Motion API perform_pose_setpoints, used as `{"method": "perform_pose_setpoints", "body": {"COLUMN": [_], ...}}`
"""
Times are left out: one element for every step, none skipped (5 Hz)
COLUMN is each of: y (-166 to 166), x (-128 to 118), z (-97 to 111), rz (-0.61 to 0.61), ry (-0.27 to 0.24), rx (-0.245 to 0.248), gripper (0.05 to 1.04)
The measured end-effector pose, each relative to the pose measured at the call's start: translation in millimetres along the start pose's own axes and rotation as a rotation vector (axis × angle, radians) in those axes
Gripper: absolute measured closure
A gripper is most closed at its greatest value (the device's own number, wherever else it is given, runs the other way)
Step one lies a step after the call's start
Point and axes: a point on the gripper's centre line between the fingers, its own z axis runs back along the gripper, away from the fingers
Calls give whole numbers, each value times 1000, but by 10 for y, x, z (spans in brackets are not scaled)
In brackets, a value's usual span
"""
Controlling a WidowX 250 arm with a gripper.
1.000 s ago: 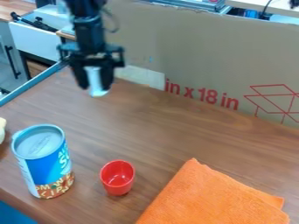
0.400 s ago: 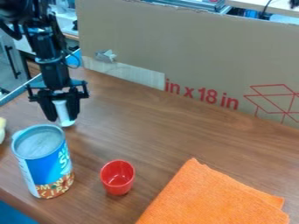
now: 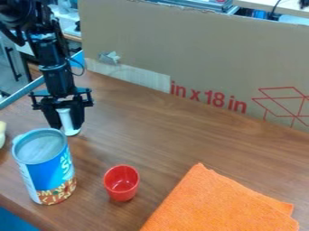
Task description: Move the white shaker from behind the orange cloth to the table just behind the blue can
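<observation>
1. The black gripper [image 3: 68,127] is hanging at the left of the view, just behind the blue can [image 3: 51,169], its fingers pinching a white cylinder [image 3: 66,120] from both sides
2. The white cylinder is pointing down, its long axis running nearly upright and leaning slightly, with the lower end lying farther right in the view; whether that end is touching the wooden table [image 3: 163,135], I cannot tell
3. The can is standing upright, its round top facing up
4. A red cup [image 3: 121,182] is standing to the can's right, its open mouth facing up
5. An orange cloth [image 3: 220,203] is lying at the lower right, a corner pointing away from the camera
6. A cardboard panel [image 3: 138,49] is rising along the table's far side
</observation>
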Motion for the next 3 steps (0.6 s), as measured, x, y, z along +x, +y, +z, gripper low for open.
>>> {"method": "perform_pose_setpoints", "body": {"y": [26,34,48], "x": [-32,-90,-210], "z": [6,303,702], "rz": [3,4,6], "ry": [19,-41,-117], "rx": [17,41,80], "gripper": [128,73,78]}}
